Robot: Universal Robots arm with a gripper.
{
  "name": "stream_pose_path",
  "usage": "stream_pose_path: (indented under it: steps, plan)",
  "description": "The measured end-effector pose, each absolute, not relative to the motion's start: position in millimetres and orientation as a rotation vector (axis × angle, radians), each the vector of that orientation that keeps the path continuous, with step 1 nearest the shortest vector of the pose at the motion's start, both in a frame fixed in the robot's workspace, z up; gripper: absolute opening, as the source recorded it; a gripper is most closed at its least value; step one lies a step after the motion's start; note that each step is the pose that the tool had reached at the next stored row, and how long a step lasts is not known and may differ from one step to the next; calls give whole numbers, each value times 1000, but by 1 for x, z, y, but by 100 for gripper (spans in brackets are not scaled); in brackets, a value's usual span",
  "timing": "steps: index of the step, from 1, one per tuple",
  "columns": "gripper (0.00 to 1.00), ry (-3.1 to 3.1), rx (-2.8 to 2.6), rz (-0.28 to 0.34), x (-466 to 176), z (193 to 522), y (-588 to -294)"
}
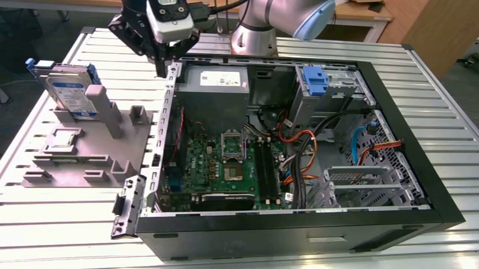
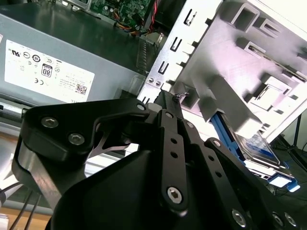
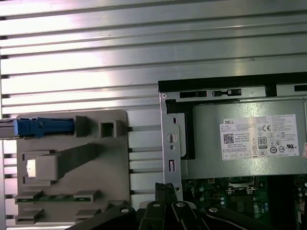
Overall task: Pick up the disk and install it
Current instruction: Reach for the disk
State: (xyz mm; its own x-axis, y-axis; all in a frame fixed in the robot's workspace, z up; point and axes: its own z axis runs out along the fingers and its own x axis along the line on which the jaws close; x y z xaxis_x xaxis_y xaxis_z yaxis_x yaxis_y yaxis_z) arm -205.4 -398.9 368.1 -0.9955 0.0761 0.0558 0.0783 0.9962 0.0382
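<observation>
Hovering with its fingers (image 2: 169, 132) pressed together and nothing between them, the gripper (image 1: 161, 72) hangs just above the top edge of the rear wall (image 1: 170, 106) of the open computer case (image 1: 427, 185), close beside the power supply (image 1: 215, 85). The nearest hazard is likely that sheet-metal edge: a drop from this spot would probably drive the tips into it rather than reach anything. Further out, toward the exterior view's left, a grey fixture (image 1: 90, 157) rests on the slatted table (image 1: 60, 224), and the disk (image 1: 66, 92) stands tilted on edge in it, behind a grey post (image 1: 102, 112), untouched and apart from the gripper. With the fingers together, an approach would likely shove the disk instead of taking it, and the post crowding one face may cause an off-centre grip that tips it or slips on the blue rails. Farthest away, loose cables (image 1: 299, 140) lie near the drive bay (image 1: 329, 84) and could snag a carried disk.
</observation>
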Motion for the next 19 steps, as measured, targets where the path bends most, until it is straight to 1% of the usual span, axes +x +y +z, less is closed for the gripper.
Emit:
stream_pose_path:
  steps: [19]
  plan:
    - [10, -3076, -119, -62, -209, 366, -399]
